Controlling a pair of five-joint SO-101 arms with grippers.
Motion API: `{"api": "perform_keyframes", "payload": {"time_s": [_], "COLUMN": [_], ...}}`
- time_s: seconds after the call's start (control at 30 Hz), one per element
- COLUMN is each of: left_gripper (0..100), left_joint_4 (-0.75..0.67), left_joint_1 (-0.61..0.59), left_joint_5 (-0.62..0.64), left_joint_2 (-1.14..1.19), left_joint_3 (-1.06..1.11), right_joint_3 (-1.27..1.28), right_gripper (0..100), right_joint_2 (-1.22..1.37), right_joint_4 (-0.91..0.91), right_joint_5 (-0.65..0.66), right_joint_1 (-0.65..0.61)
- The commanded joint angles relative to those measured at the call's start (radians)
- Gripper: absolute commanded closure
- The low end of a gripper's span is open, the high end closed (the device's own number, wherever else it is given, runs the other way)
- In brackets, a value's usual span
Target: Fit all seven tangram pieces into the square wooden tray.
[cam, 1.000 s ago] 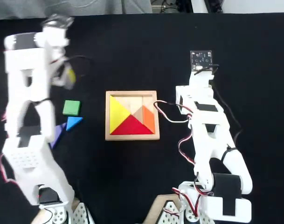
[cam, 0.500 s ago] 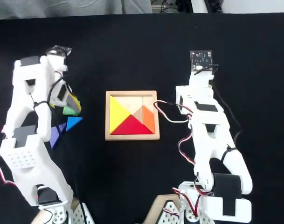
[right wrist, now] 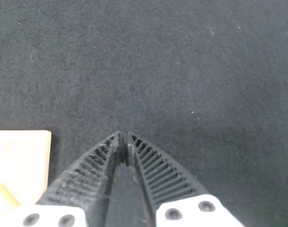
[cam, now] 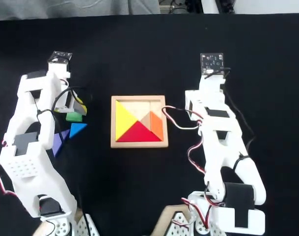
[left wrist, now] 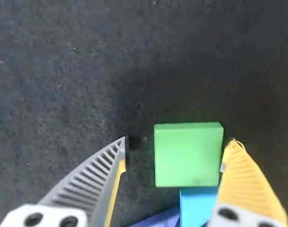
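Toward the worktop's (cam: 139, 49) left edge, well apart from the tray (cam: 139, 98), lies the green square (left wrist: 188, 153).

Left gripper (left wrist: 177, 141): spread wide, one finger on either side of the green square. The yellow finger is just beside one edge, the grey finger a little off the opposite edge. Nothing held yet.

Right gripper (right wrist: 122, 137): fingers pressed together, empty, over bare cloth by a tray corner.

Handling (judgement): small flat painted block, so light and stiff. Smooth sides may slip under a skewed pinch. Best hold is across two opposite straight edges, centred, with the fingers low to the cloth because the piece is thin. The blue triangle (left wrist: 198, 203) touches one side of the square, so close on the free sides.

Count:
- Tray: 1.
- Seated in the tray: 4, namely the yellow triangle (cam: 123, 120), red triangle (cam: 139, 132), small brown triangle and orange parallelogram (cam: 158, 127).
- Loose: 3, namely the green square, the blue triangle and a purple piece (cam: 58, 140).
- Seventh piece: the small brown triangle in the tray.
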Motion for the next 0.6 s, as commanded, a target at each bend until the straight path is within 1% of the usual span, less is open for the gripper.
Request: {"api": "perform_keyframes", "payload": {"time_s": [0.0,0.17,0.23,0.33,0.4,0.57], "left_gripper": [68,68,72,81,85,86], "left_joint_4": [-0.072,-0.08,-0.077,-0.074,-0.074,-0.049], "left_joint_1": [-0.002,-0.002,-0.001,0.018,0.025,0.036], "left_joint_5": [0.037,0.038,0.038,0.037,0.037,0.037], "left_joint_2": [-0.052,-0.052,-0.052,-0.052,-0.052,-0.063], "left_joint_3": [0.022,0.039,0.038,0.038,0.039,0.03], "right_joint_3": [-0.03,-0.031,-0.031,-0.031,-0.031,-0.031], "right_gripper": [98.4,98.4,98.4,98.4,98.4,98.4], "right_joint_2": [0.004,0.004,0.004,0.004,0.004,0.004], "right_joint_4": [-0.02,-0.018,-0.018,-0.018,-0.018,-0.018], "right_joint_5": [0.006,0.006,0.006,0.006,0.006,0.006], "right_joint_1": [0.002,0.002,0.002,0.002,0.002,0.002]}}
